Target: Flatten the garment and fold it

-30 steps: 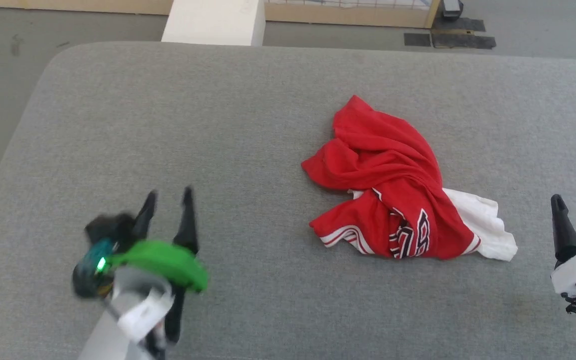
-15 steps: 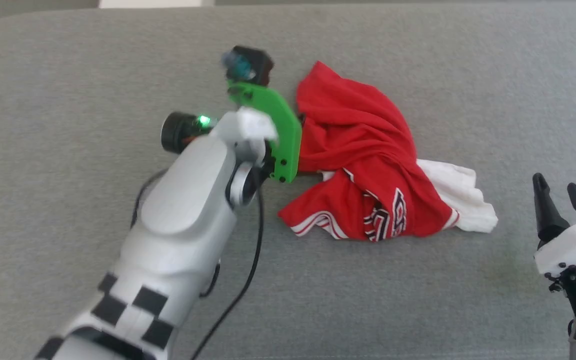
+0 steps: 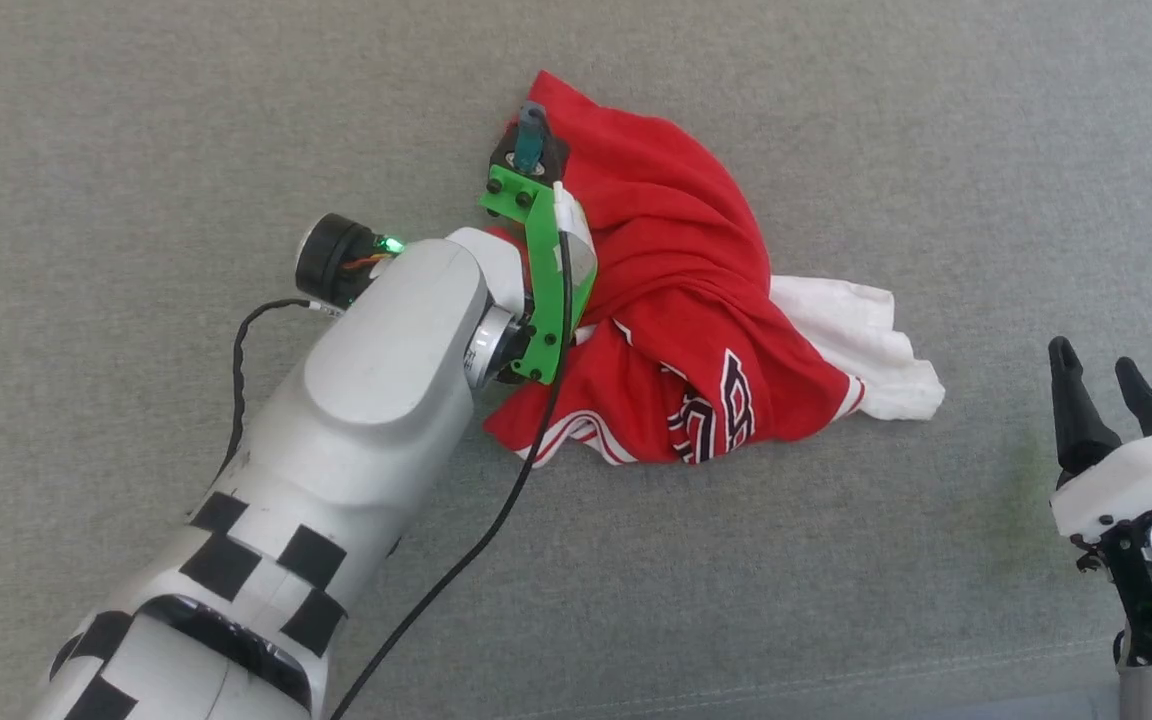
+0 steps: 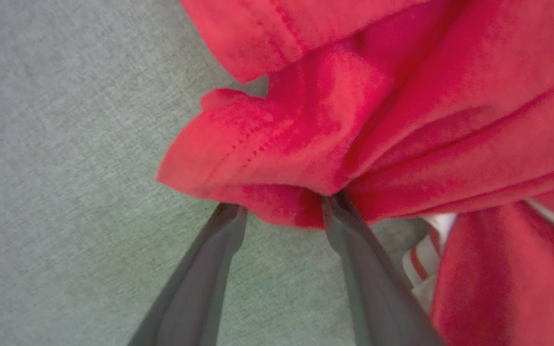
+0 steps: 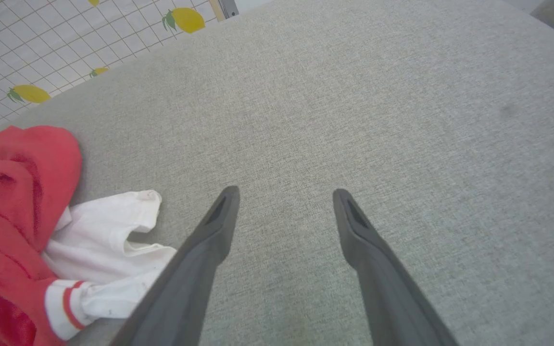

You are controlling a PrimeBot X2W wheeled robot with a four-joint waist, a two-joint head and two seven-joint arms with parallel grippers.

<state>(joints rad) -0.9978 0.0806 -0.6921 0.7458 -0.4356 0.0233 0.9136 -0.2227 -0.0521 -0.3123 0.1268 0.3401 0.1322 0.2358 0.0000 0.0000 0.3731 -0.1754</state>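
The garment (image 3: 681, 300) lies crumpled in the middle of the grey surface, red with striped trim, dark letters and a white sleeve (image 3: 856, 350) sticking out to its right. My left arm reaches over its left edge; the green wrist bracket (image 3: 536, 270) hides the fingers in the head view. In the left wrist view my left gripper (image 4: 283, 206) stands open, its tips at the hem of a red fold (image 4: 258, 149) that hangs between them. My right gripper (image 3: 1092, 357) hovers open to the right of the garment, with bare surface between its fingers (image 5: 219, 221).
The grey padded surface (image 3: 186, 120) stretches all around the garment, with a seam near its front edge (image 3: 836, 690). A black cable (image 3: 496, 520) trails from my left wrist. A lemon-patterned tiled sheet (image 5: 27, 91) lies beyond the surface's far edge.
The head camera has tilted down. My left arm has swung from the lower left up to the garment's left edge. The right gripper has moved lower and a little sideways.
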